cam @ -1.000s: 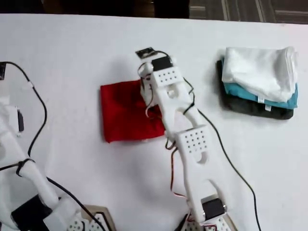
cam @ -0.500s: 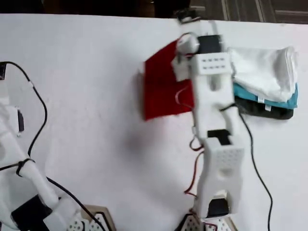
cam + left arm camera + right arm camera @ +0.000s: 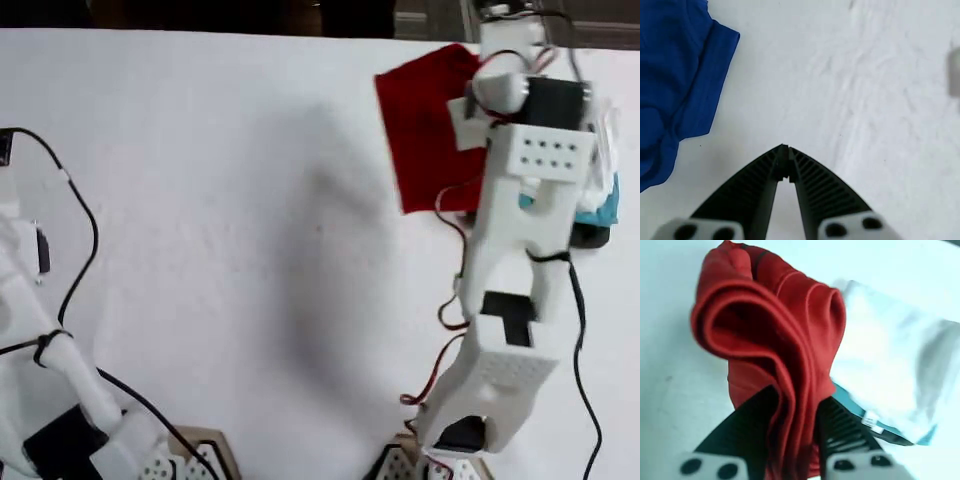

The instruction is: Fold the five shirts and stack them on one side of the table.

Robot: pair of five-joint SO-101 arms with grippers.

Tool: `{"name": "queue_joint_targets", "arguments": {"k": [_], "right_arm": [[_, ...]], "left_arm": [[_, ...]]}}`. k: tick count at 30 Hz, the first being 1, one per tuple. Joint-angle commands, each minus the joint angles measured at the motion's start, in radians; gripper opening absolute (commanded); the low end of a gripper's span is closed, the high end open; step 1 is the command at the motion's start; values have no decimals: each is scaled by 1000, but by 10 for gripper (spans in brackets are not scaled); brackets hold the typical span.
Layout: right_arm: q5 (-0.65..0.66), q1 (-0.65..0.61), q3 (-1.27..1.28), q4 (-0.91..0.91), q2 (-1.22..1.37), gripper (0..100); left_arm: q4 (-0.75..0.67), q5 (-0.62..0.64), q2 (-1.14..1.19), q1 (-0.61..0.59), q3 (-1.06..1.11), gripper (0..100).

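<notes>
My right gripper point(image 3: 797, 410) is shut on a folded red shirt point(image 3: 775, 350), which hangs bunched between its fingers. In the high view the red shirt point(image 3: 430, 125) is lifted at the table's far right, beside the stack of folded shirts point(image 3: 600, 205), with the right arm point(image 3: 520, 200) covering most of that stack. The stack shows a white shirt point(image 3: 890, 365) on top and a teal edge point(image 3: 860, 407) under it. My left gripper point(image 3: 785, 167) is shut and holds nothing, hovering over bare table next to a blue shirt point(image 3: 675, 85) that lies unfolded.
The white table point(image 3: 220, 200) stretches open across the middle and left. The left arm point(image 3: 50, 380) with its black cable sits at the near left corner. The table's far edge point(image 3: 200, 30) borders a dark floor.
The right arm has carried the red shirt up off the table's middle and to the right, up to the stack. The left arm has not moved.
</notes>
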Motion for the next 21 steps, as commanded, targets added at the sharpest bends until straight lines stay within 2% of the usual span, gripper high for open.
{"name": "queue_joint_targets", "arguments": {"k": [1,5,12,21], "right_arm": [[28,71,-35,-59,-102,19],[26,113,-127,-97,-105,19],[31,140,-137,-119,7,19],[32,328,-144,-349,237,19]], "left_arm": [[-9,-6,-37,-2,-4,31],[-11,-6,-37,-2,-4,31],[-15,-6,-37,-2,-4,31],[-15,-6,-37,-2,-4,31]]}}
